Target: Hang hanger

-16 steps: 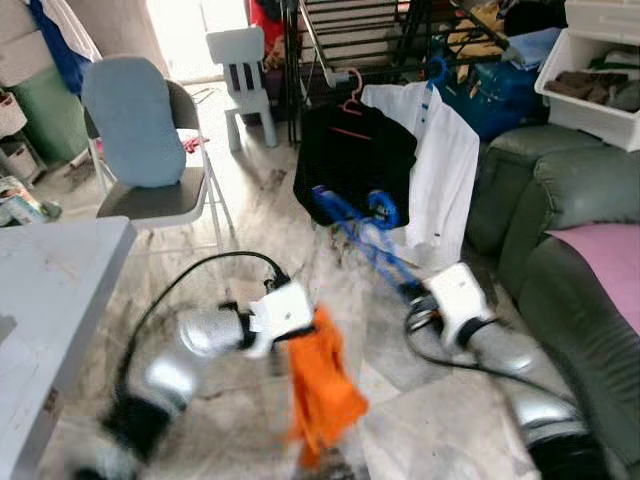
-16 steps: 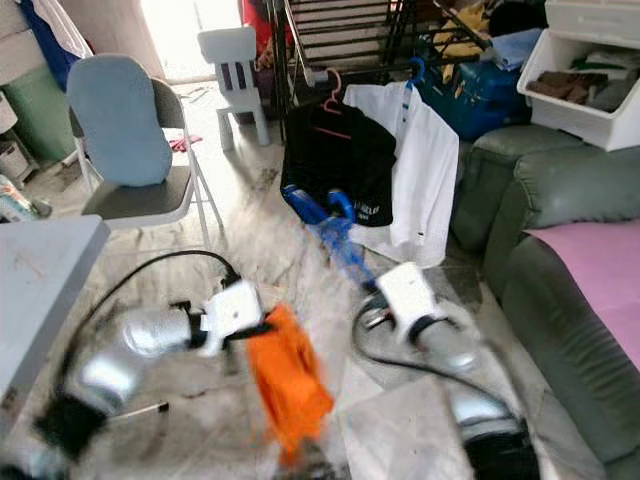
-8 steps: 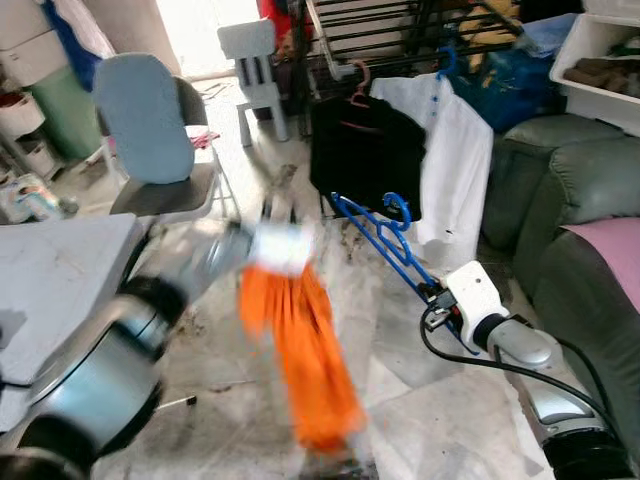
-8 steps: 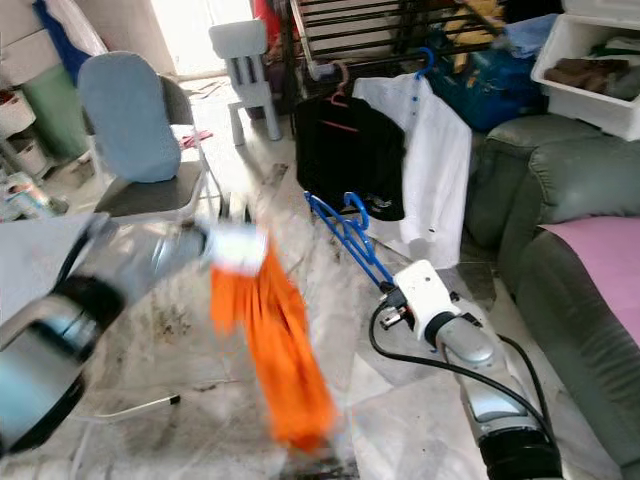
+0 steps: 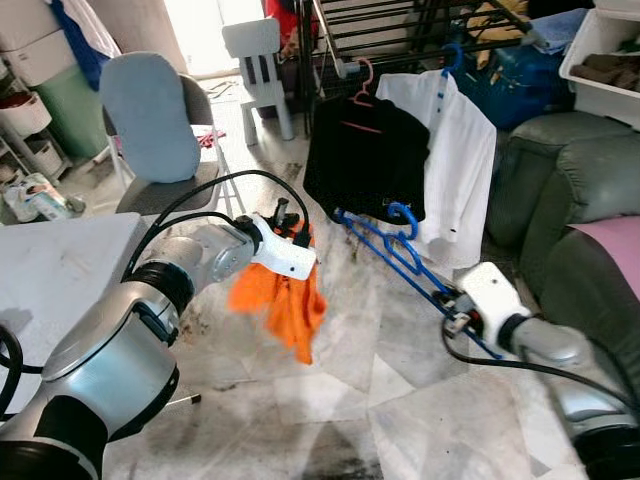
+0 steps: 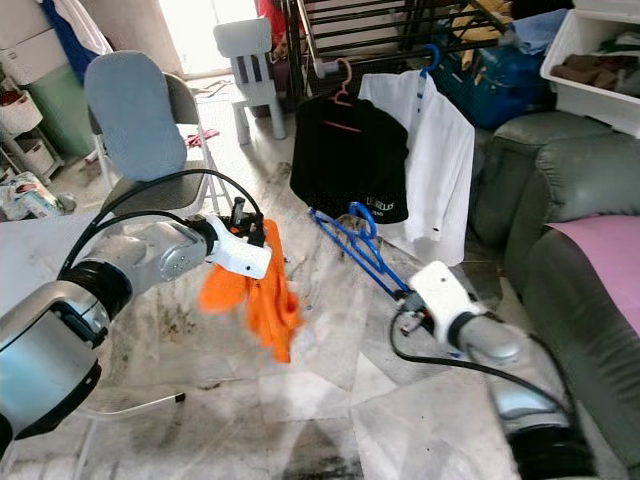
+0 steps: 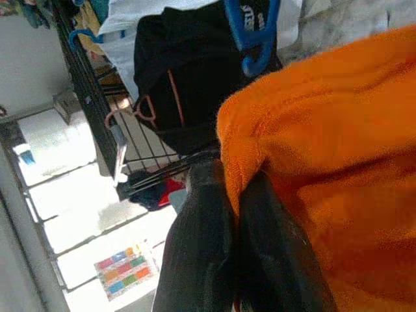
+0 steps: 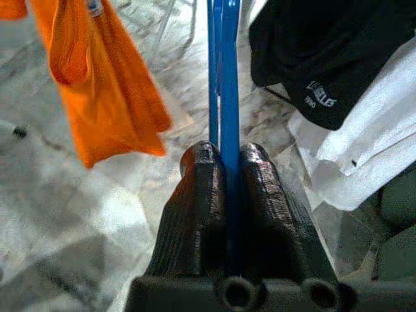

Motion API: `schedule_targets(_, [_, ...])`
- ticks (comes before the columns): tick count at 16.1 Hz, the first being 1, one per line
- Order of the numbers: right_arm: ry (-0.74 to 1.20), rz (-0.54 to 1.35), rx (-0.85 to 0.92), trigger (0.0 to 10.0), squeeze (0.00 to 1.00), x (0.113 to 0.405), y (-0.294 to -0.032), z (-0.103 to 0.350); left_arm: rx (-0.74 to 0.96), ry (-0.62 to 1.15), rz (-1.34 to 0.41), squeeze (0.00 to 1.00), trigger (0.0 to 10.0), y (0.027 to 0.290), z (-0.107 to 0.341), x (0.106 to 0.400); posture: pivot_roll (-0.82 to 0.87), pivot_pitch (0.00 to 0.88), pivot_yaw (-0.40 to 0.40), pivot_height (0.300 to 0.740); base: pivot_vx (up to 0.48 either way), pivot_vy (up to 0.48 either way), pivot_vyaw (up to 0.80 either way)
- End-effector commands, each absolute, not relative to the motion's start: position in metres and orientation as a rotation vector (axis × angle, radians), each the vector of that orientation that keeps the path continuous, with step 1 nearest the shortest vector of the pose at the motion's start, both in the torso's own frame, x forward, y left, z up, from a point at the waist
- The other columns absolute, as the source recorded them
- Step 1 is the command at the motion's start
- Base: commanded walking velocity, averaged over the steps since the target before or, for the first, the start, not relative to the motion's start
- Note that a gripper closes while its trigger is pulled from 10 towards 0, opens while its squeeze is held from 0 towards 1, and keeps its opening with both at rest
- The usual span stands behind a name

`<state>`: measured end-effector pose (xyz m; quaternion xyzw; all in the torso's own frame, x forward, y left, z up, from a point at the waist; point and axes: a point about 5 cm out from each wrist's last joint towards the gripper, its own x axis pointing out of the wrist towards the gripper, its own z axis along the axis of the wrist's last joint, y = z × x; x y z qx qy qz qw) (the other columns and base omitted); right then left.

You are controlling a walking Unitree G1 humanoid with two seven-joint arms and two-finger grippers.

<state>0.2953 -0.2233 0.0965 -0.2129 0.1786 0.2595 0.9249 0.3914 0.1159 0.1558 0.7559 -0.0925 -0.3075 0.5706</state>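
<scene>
A blue plastic hanger (image 5: 385, 243) slants over the floor, its hook end pointing toward the drying rack (image 5: 400, 30). My right gripper (image 8: 224, 153) is shut on the hanger's lower end, at the right of the head views. My left gripper (image 5: 287, 224) is shut on an orange garment (image 5: 277, 297), which dangles above the floor just left of the hanger. In the left wrist view the black fingers (image 7: 205, 195) pinch a fold of the orange cloth (image 7: 325, 162). A black shirt (image 5: 365, 155) on a pink hanger and a white shirt (image 5: 452, 150) on a blue one hang from the rack.
A folding chair with a blue cushion (image 5: 150, 120) stands at the left, with a small white chair (image 5: 255, 60) behind it. A grey table (image 5: 50, 270) is at my near left. A green sofa (image 5: 570, 200) and a white bin (image 5: 600, 60) fill the right side.
My left arm has swung outward and upward, carrying the orange garment toward the hanger. The right gripper keeps its hold on the blue hanger, nearly in place. The camera shifted slightly.
</scene>
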Motion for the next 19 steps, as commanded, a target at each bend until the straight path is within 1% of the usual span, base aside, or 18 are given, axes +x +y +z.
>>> schedule_targets(1, [0.359,0.63,-0.44,10.0,0.0,0.29,-0.226,0.109,1.835,-0.244,-0.648,0.0,10.0,0.125,0.168,0.397,-0.18,0.0,0.135,0.74,0.0,0.0,0.0])
schedule_targets(5, [0.424,0.762,-0.427,10.0,0.0,0.277,-0.243,0.126,1.795,-0.306,-0.562,0.0,10.0,0.123,0.177,0.401,-0.18,0.0,0.141,0.74,0.0,0.0,0.0])
schedule_targets(8, [0.465,0.848,-0.451,10.0,0.0,0.264,-0.252,0.142,1.809,-0.272,-0.572,0.0,10.0,0.125,0.17,0.399,-0.19,0.0,0.15,0.74,0.0,0.0,0.0])
schedule_targets(9, [0.447,0.831,-0.457,10.0,0.0,0.266,-0.258,0.153,1.848,-0.296,-0.577,0.0,10.0,0.123,0.165,0.398,-0.2,0.0,0.155,0.74,0.0,0.0,0.0])
schedule_targets(10, [0.455,0.839,-0.455,10.0,0.0,0.265,-0.26,0.156,1.833,-0.275,-0.614,0.0,10.0,0.122,0.161,0.396,-0.2,0.0,0.156,0.74,0.0,0.0,0.0])
schedule_targets(14, [0.451,0.863,-0.435,10.0,0.0,0.262,-0.254,0.158,1.81,-0.302,-0.629,0.0,10.0,0.116,0.159,0.394,-0.2,0.0,0.159,0.74,0.0,0.0,0.0])
schedule_targets(16, [0.458,0.894,-0.422,10.0,0.0,0.26,-0.248,0.154,1.81,-0.358,-0.636,0.0,10.0,0.111,0.159,0.393,-0.2,0.0,0.161,0.74,0.0,0.0,0.0])
schedule_targets(17, [0.467,0.923,-0.407,10.0,0.0,0.257,-0.242,0.151,1.797,-0.416,-0.633,0.0,10.0,0.106,0.162,0.392,-0.2,0.0,0.162,0.74,0.0,0.0,0.0])
schedule_targets(19, [0.472,0.93,-0.393,10.0,0.0,0.257,-0.24,0.148,1.758,-0.452,-0.634,0.0,10.0,0.101,0.166,0.391,-0.2,0.0,0.162,0.74,0.0,0.0,0.0])
